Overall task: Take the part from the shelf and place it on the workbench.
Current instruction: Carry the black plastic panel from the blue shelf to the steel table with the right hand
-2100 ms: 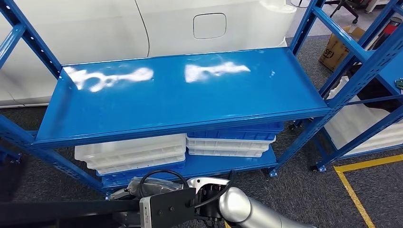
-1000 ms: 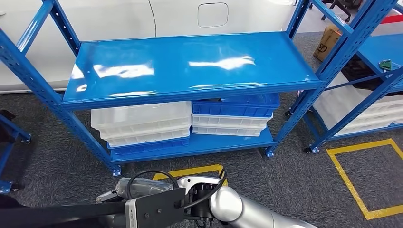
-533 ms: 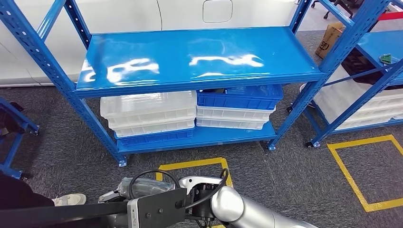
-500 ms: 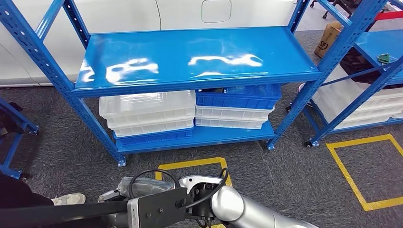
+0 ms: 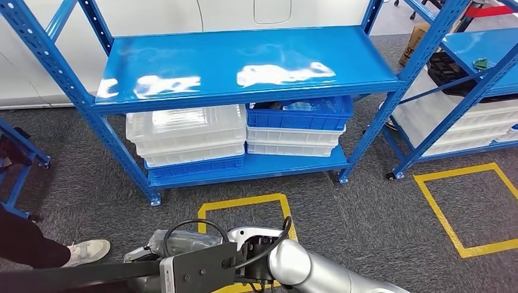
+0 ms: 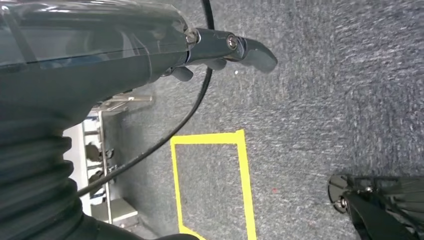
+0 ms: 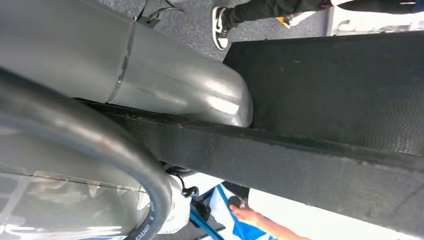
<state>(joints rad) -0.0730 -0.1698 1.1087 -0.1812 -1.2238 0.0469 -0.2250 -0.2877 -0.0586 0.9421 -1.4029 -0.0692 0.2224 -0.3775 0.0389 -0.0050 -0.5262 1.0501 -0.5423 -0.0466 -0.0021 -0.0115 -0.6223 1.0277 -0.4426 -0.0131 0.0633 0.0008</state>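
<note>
Left hand [image 6: 220,52] over grey carpet [image 6: 325,110].

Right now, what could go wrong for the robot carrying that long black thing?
1. The long black part sticks out sideways toward a person's shoe, so it might bump that person.
2. While the robot turns, the part's end could catch the blue shelf post.
3. A cable loops near the arm and might snag.
</note>
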